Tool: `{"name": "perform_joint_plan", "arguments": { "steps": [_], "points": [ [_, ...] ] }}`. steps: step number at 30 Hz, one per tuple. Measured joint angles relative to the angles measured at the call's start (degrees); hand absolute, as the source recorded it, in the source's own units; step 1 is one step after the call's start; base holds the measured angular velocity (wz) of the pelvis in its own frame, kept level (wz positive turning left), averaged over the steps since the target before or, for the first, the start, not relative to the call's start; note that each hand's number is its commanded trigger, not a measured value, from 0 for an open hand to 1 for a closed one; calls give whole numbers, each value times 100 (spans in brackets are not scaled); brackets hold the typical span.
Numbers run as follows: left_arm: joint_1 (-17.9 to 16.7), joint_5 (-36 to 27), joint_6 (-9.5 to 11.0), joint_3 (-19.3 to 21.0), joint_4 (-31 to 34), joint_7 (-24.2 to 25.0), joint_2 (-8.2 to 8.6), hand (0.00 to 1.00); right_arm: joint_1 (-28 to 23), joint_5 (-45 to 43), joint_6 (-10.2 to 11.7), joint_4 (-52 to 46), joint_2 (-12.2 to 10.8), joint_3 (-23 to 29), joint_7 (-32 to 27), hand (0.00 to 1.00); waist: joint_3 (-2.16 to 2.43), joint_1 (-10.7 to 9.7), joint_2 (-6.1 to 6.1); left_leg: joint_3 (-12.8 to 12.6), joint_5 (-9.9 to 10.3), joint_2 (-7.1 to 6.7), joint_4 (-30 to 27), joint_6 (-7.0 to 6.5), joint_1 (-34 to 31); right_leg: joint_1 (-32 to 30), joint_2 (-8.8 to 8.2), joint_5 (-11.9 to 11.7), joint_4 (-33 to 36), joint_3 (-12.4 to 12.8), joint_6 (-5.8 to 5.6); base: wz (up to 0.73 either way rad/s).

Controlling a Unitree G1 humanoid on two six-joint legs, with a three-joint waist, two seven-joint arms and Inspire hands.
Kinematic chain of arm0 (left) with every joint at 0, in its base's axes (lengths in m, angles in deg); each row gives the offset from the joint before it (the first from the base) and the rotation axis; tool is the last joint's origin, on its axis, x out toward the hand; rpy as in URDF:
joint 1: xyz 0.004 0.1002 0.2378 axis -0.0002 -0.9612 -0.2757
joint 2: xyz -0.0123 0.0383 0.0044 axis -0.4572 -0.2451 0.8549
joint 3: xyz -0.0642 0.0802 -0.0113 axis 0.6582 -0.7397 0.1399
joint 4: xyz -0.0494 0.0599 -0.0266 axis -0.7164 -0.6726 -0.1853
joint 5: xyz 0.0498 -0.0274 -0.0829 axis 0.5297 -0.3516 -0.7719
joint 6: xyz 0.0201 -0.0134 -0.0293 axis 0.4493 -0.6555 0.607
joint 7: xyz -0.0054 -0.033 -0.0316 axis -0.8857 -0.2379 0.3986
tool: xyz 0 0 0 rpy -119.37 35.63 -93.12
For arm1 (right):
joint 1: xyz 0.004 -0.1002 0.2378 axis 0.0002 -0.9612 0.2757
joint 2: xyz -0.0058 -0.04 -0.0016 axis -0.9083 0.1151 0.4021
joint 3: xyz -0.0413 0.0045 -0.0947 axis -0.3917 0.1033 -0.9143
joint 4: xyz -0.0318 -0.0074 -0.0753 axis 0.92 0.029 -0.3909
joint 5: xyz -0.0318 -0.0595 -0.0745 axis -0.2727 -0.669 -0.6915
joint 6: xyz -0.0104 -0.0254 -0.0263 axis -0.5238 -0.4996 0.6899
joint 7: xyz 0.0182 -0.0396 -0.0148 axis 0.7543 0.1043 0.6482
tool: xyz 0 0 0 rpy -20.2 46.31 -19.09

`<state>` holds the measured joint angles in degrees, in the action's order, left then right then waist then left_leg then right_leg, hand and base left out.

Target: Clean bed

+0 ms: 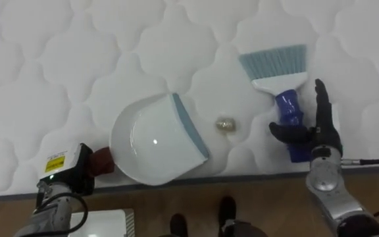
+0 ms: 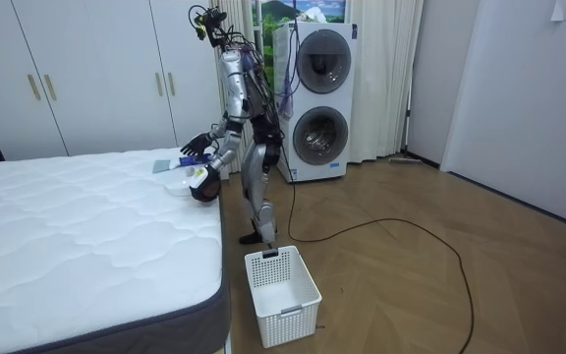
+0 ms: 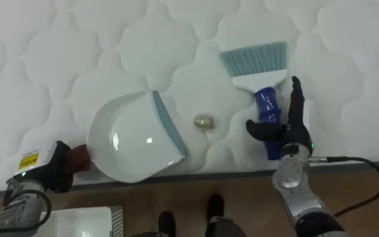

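Note:
A white dustpan (image 1: 151,139) with a grey-blue lip lies on the quilted white mattress (image 1: 58,72), near its front edge. My left hand (image 1: 71,172) is curled round the dustpan's dark red handle (image 1: 102,161). A small crumpled beige scrap (image 1: 225,124) lies just right of the pan's lip. Further right rests a hand brush (image 1: 287,108) with a blue handle and pale blue bristles pointing away from me. My right hand (image 1: 321,128) stands beside the brush handle, fingers straight and thumb reaching across the handle's lower end.
I stand at the bed's side edge (image 2: 219,246), on a wooden floor. A white slatted basket (image 2: 281,293) stands on the floor by the bed's corner. Stacked washing machines (image 2: 317,98) are behind me, cupboards (image 2: 86,79) beyond the bed.

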<state>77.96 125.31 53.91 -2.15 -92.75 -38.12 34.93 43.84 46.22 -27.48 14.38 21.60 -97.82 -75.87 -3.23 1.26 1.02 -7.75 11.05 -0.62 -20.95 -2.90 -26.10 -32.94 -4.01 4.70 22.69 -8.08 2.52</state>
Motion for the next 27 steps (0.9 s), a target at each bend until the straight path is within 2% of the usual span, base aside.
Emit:
{"name": "perform_joint_plan", "arguments": {
  "steps": [7, 17, 27],
  "points": [
    [28, 1, -7, 8, 78, 15, -60, 100, 10, 252, -70, 255, 327, 117, 197, 0, 9, 73, 21, 6, 0, -14, -5, -1, -63, -117, -24, 6, 80, -26, 7, 0],
    [83, -1, -5, 5, 95, 227, -81, 100, 111, 300, -203, 860, 348, 131, 612, 0, 5, 46, 14, -9, -2, -29, -170, -3, -115, -124, -79, 38, 205, -41, 19, 2],
    [83, -1, -9, -91, 87, 230, -81, 100, 244, -71, -362, 1113, 375, 100, 615, 0, -4, 66, -2, 8, -7, -14, -184, -12, -193, -151, -93, 37, 205, -116, 28, 4]
  ]
}}
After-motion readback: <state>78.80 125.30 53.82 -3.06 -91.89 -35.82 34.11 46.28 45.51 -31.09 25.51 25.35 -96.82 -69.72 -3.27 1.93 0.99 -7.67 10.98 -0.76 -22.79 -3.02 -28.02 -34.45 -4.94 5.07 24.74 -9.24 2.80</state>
